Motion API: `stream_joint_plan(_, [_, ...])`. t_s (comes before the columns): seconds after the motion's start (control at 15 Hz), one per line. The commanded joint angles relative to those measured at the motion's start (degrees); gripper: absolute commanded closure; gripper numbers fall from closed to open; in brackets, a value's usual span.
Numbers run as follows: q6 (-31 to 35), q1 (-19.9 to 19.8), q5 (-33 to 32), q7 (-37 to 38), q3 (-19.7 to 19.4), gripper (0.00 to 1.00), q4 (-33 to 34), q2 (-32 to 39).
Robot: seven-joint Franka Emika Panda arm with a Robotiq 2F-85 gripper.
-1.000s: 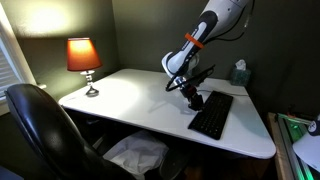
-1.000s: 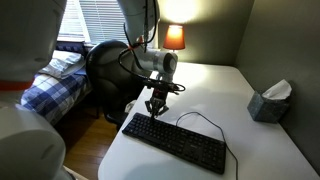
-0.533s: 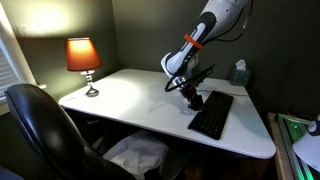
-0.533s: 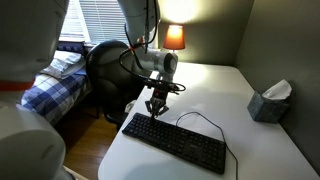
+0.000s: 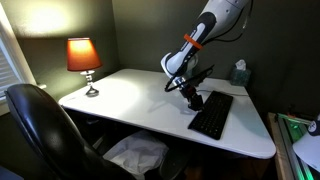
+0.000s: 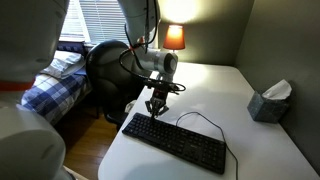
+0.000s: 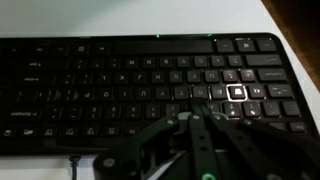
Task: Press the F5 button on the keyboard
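Observation:
The flat black keyboard [image 5: 212, 113] lies on the white table, also shown in an exterior view [image 6: 175, 143] and filling the wrist view [image 7: 140, 80], where it appears upside down. Its thin black cable [image 6: 195, 118] loops behind it. My gripper [image 5: 193, 99] [image 6: 155, 112] points down at a slant at the keyboard's back edge near one end. In the wrist view the fingers [image 7: 203, 118] are pressed together, shut and empty, with the tips over the top key rows. One key [image 7: 237, 93] is outlined in white just beside the tips. Whether the tips touch a key I cannot tell.
A lit lamp [image 5: 84, 58] stands at the far table corner. A teal tissue box [image 6: 269, 101] sits near the wall, also in an exterior view [image 5: 239, 73]. A black office chair [image 5: 40, 125] is by the table. A bed with plaid cover [image 6: 45, 85] is beyond.

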Motion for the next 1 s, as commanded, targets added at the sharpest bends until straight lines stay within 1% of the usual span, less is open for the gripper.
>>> stream_joint_plan(0.0, [0.60,-0.07,-0.30,0.09,0.22,1.00,0.45,0.84])
stream_joint_plan(0.93, [3.15,0.27,-1.01,-0.06,0.23,1.00,-0.76,0.54])
